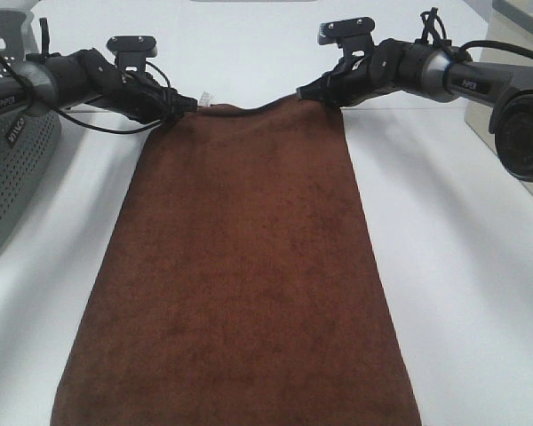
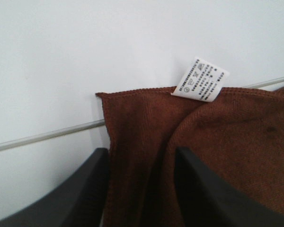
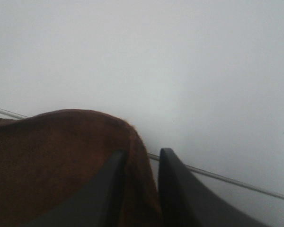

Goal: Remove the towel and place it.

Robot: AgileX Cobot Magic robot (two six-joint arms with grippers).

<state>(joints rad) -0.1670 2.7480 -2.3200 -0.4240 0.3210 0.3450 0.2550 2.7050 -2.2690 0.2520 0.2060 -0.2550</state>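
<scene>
The dark reddish-brown towel (image 1: 240,266) lies spread lengthwise on the white table, from the far middle to the near edge. Its white tag (image 1: 206,98) sits at the far left corner and shows clearly in the left wrist view (image 2: 200,79). My left gripper (image 1: 183,105) is opening at that far left corner; towel cloth (image 2: 142,132) is bunched between its dark fingers (image 2: 85,189). My right gripper (image 1: 307,91) is opening at the far right corner, with the towel (image 3: 61,161) between its fingers (image 3: 173,184). The far edge sags slightly between the two corners.
A grey perforated basket (image 1: 9,151) stands at the left edge of the table. A pale box (image 1: 506,53) stands at the far right behind the right arm. A thin seam (image 2: 47,135) crosses the white table (image 1: 462,266) near the grippers.
</scene>
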